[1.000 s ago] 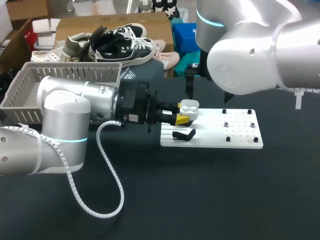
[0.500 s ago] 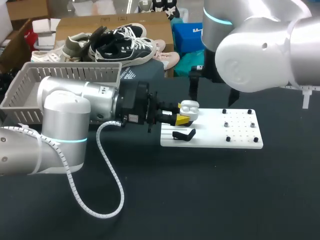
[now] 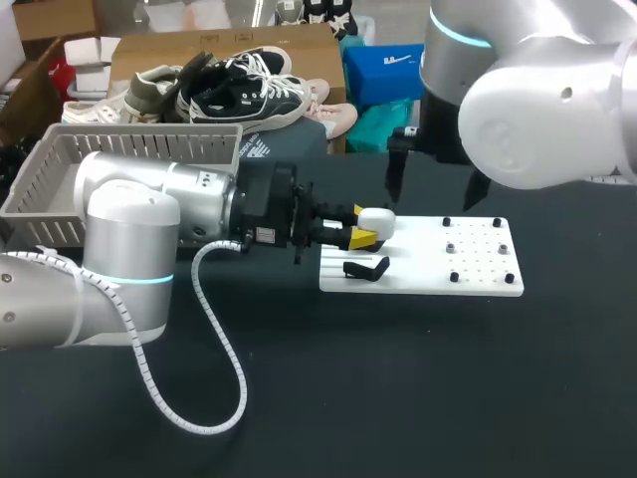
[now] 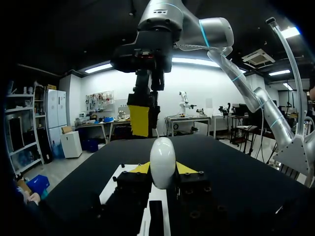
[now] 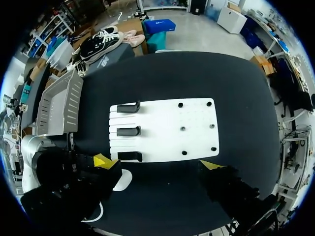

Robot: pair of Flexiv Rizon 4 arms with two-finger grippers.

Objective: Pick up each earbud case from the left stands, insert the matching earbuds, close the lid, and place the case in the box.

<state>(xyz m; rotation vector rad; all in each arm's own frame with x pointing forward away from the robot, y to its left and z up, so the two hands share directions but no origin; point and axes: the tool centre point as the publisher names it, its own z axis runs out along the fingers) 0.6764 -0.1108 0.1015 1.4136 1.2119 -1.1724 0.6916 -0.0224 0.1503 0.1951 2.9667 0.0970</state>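
The left wrist camera looks along the left end effector (image 4: 162, 169). Its two yellow tips pinch a white earbud case (image 4: 163, 162) from both sides. The case is seen edge-on, with its lid shut. In the head view the same case shows only as a rounded white lump at the end of the left arm.

The right wrist camera looks straight down and shows what the head view partly hides. Three black stands (image 5: 129, 131) sit in a row along the left end of a white board (image 5: 167, 115). In the head view only one stand is plain to see; the left end effector and the case cover the others.

Counted across the views:
- one case
- three stands
- six small pegs (image 5: 182, 129), in two columns of three on the board's right half
- one grey basket (image 3: 119, 164) at the far left corner of the black bench (image 3: 398, 398)

The left arm lies low and level, coming in from the bench's left edge. It holds the case raised by the board's left end. The right arm comes in from the right and hangs high over the board. The right end effector (image 5: 156, 162) points down with its fingers spread wide, gripping nothing.
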